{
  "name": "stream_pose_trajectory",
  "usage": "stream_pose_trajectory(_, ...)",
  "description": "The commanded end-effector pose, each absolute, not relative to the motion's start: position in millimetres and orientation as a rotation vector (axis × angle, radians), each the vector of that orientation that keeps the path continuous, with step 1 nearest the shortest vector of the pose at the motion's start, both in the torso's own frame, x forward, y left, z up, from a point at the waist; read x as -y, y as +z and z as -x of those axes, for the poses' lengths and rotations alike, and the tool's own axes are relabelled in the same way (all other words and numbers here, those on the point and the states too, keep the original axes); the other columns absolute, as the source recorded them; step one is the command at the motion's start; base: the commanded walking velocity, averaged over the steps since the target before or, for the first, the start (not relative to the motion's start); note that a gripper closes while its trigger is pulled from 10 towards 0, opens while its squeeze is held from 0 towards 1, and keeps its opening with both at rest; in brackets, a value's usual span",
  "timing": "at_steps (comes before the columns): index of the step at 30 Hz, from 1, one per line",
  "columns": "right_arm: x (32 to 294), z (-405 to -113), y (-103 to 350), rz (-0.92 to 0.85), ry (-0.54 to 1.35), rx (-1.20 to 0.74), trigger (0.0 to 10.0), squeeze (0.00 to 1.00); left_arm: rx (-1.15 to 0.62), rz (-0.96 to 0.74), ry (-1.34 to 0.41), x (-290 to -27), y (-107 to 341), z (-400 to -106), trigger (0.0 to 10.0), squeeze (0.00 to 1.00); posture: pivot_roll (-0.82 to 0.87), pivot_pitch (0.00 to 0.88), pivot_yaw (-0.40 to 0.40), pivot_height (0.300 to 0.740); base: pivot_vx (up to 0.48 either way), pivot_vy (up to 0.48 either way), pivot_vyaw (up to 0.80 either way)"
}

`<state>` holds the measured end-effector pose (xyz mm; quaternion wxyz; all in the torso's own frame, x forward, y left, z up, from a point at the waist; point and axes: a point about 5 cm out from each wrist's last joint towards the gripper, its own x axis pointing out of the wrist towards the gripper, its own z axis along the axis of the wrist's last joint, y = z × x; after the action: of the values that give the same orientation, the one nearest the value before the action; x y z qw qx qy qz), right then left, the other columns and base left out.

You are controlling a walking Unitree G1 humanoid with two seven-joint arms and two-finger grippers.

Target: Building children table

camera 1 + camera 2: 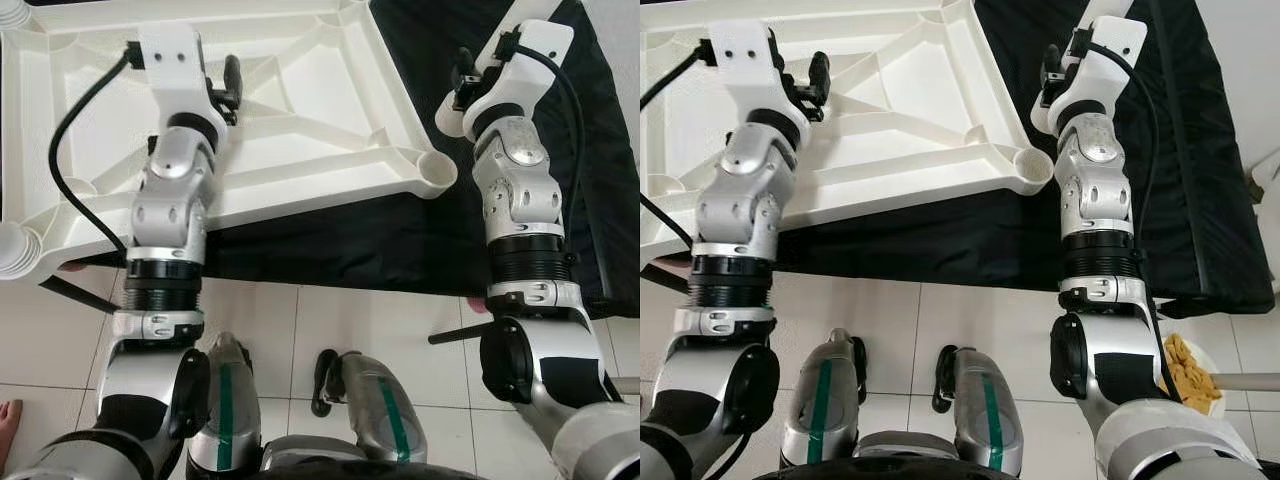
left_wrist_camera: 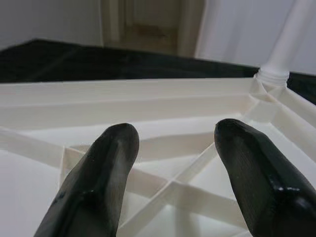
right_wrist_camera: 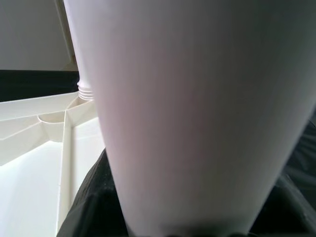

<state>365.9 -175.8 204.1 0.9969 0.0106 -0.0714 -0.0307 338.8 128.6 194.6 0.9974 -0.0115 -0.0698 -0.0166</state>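
A table above a white tiled floor [image 1: 330, 330] carries a black cloth [image 1: 400, 240], and on the cloth lies the upturned white tabletop [image 1: 300, 100], ribs facing up. The left gripper [image 2: 173, 163] hovers over the ribbed underside with its fingers spread and nothing between them. The right gripper [image 1: 465, 85] hangs over the cloth just beside the tabletop's near corner socket [image 1: 437, 170], and its wrist view shows it closed around a white table leg [image 3: 197, 108].

My judgement is that the leg could meet the socket tilted and jam or skid off the rim, since the smooth plastic gives little grip. The tabletop rests loosely on cloth, so a sideways push could slide it away. The open left gripper could steady it, but it touches nothing.

Counted: one tabletop, four legs seen (one held, three [image 2: 289, 39] standing upright in corners), one open socket visible at the near right corner, two grippers. A bare foot [image 1: 8, 425] shows at the floor's edge.
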Motion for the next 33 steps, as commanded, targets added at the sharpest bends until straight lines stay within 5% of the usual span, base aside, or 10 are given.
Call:
stream_pose_trajectory(1, 178, -365, 198, -0.037, -0.067, 0.136, 10.0, 0.00, 0.169, 0.004, -0.002, -122, 193, -335, 10.0, 0.00, 0.12, 0.047, -0.092, 0.740, 0.000, 0.000, 0.00)
stream_pose_trajectory(33, 171, -358, 190, 0.000, 0.022, 0.150, 10.0, 0.00, 0.254, 0.071, 0.006, -120, 180, -318, 10.0, 0.00, 0.11, 0.080, -0.069, 0.740, 0.000, 0.000, 0.00)
